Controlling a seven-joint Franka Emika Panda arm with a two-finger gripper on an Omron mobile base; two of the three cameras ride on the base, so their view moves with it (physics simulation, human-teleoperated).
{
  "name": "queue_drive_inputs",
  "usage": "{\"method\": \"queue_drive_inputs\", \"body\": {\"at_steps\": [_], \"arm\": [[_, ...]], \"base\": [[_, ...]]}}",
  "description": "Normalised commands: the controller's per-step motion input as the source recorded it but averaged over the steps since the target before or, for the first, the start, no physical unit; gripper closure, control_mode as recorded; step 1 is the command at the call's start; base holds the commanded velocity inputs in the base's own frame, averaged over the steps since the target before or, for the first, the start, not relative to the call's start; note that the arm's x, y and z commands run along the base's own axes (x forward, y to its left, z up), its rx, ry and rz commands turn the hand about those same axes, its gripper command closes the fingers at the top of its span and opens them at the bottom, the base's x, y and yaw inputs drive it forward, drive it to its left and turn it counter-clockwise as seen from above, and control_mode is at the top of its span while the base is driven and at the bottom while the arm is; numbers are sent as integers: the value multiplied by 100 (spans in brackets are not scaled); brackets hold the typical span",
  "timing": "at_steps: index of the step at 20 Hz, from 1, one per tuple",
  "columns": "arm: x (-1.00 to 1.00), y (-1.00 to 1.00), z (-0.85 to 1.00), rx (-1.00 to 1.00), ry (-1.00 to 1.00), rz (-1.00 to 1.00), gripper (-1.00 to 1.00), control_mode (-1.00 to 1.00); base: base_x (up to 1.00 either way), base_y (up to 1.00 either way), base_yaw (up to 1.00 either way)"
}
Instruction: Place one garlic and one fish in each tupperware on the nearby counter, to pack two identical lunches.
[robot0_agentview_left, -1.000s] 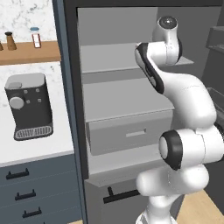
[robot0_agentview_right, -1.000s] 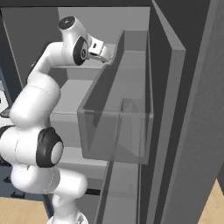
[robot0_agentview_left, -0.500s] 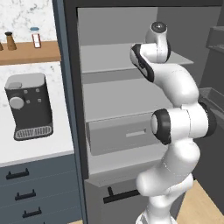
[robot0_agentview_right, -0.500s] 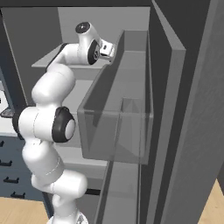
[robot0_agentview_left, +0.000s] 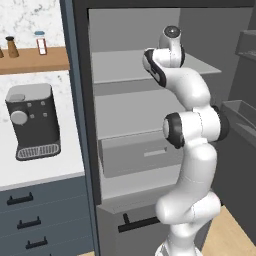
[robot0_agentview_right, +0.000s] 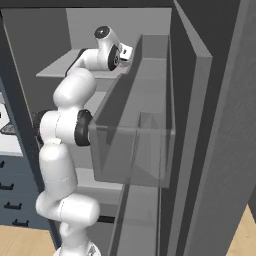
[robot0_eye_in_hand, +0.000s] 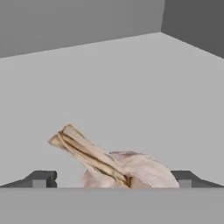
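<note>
The white arm (robot0_agentview_left: 192, 150) reaches up into an open fridge, and its hand is over the top grey shelf (robot0_agentview_left: 125, 65).

In the hand view, a garlic (robot0_eye_in_hand: 118, 168) lies on that shelf. It is pale and round, with a dry brown stalk that points up toward 10 o'clock. It sits low in the picture, at about 6 o'clock from the middle. The gripper (robot0_eye_in_hand: 113, 180) is wide open. One dark tip shows at 8 o'clock and the other fingertip (robot0_eye_in_hand: 186, 179) at 4 o'clock, with the garlic between them. The tips are not pressing on it (whether they touch it at all, I cannot tell). Nothing is held.

In the left base view, the counter (robot0_agentview_left: 35, 172) is at 9 o'clock, white on top with dark drawers below. A black coffee machine (robot0_agentview_left: 32, 120) stands on it. Above, at 10 o'clock, a brown wooden shelf (robot0_agentview_left: 35, 59) holds two small bottles (robot0_agentview_left: 41, 43).

In the right base view, a see-through bin (robot0_agentview_right: 135, 145) on the fridge door sits just at 3 o'clock from the arm.
</note>
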Motion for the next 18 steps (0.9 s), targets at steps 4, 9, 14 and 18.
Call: {"method": "queue_drive_inputs", "body": {"at_steps": [4, 9, 14, 18], "arm": [[62, -1, -6, 0, 0, 0, 100, -100], [10, -24, -63, 0, 0, -1, 100, -100], [-13, -41, -99, -1, -1, -4, 100, -100], [-15, -6, -89, -7, -32, 0, 100, -100]], "base": [[0, 0, 0], [0, 0, 0], [0, 0, 0], [0, 0, 0]]}}
